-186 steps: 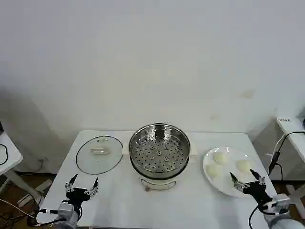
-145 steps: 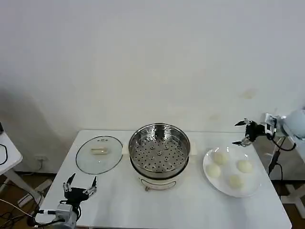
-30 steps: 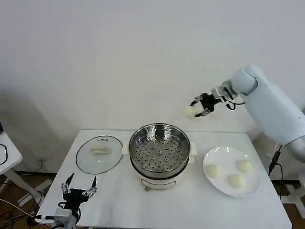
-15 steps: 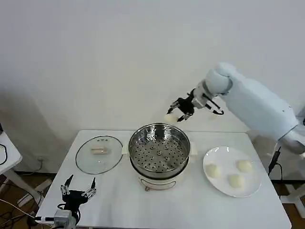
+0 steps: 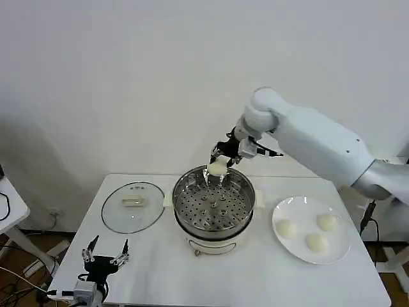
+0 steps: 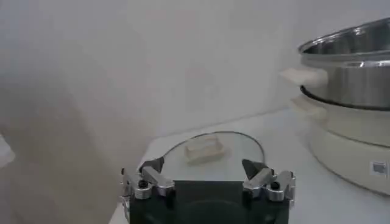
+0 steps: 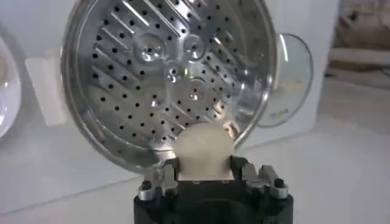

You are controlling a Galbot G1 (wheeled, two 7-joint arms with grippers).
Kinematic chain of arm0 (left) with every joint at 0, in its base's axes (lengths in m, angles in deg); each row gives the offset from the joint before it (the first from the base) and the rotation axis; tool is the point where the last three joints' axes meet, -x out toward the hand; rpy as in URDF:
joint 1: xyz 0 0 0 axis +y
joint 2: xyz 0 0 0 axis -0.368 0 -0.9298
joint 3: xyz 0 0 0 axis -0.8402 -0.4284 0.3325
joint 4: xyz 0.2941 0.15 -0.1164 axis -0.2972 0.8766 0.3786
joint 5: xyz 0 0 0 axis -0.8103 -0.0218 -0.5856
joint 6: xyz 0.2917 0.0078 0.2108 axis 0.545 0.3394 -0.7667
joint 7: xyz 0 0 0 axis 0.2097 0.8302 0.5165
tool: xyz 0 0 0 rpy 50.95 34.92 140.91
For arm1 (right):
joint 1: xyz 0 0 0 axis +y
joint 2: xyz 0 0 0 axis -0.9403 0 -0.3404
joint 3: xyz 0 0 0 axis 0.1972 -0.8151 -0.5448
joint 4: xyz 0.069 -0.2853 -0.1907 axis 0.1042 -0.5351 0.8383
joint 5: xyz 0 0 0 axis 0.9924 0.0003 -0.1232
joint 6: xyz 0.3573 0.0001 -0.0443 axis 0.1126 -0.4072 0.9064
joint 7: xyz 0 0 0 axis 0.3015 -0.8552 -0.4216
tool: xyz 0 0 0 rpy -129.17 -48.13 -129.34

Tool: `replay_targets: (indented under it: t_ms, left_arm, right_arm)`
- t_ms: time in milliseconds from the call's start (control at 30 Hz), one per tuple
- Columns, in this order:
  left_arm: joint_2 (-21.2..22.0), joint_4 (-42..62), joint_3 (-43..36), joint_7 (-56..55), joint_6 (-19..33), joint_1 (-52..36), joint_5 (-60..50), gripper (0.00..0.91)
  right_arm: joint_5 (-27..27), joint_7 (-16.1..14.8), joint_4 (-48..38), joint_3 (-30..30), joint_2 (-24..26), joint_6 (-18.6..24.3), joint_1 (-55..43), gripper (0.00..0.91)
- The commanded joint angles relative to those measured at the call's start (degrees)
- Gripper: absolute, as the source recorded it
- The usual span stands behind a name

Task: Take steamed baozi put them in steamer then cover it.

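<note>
My right gripper (image 5: 221,161) hangs over the far rim of the steamer (image 5: 214,203), shut on one cream-white baozi (image 5: 216,168). In the right wrist view the same baozi (image 7: 203,151) sits squeezed between the jaws of the right gripper (image 7: 205,170), above the steamer's perforated tray (image 7: 170,79). Three more baozi (image 5: 285,228) (image 5: 328,222) (image 5: 316,242) lie on the white plate (image 5: 294,251) to the right. The glass cover (image 5: 132,206) lies flat on the table left of the steamer, also visible as the cover (image 6: 210,155) beyond my left gripper (image 6: 206,176). That left gripper (image 5: 104,252) stands open, parked at the table's front left.
The white table (image 5: 223,275) ends just to the left of my left gripper. A white wall stands behind the table. A side stand (image 5: 7,208) sits at the far left, and cables hang at the far right.
My right gripper lifted one baozi off the plate, carried it up and leftward, and has now come down over the steamer's far rim. The left arm stayed parked.
</note>
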Motion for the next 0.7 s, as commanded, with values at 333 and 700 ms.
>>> replay_targets:
  t_ms: [333, 700]
  left_arm:
    - [0.1, 0.0, 0.3, 0.1, -0.1, 0.4, 0.5, 0.907]
    - [0.2, 0.8, 0.4, -0.1, 0.0, 0.3, 0.5, 0.907]
  right_arm:
    - [-9.1, 1.1, -8.2, 1.0, -6.7, 2.8, 4.9, 0.564]
    - [-9.8, 1.9, -10.5, 1.0, -8.6, 2.9, 6.3, 0.574]
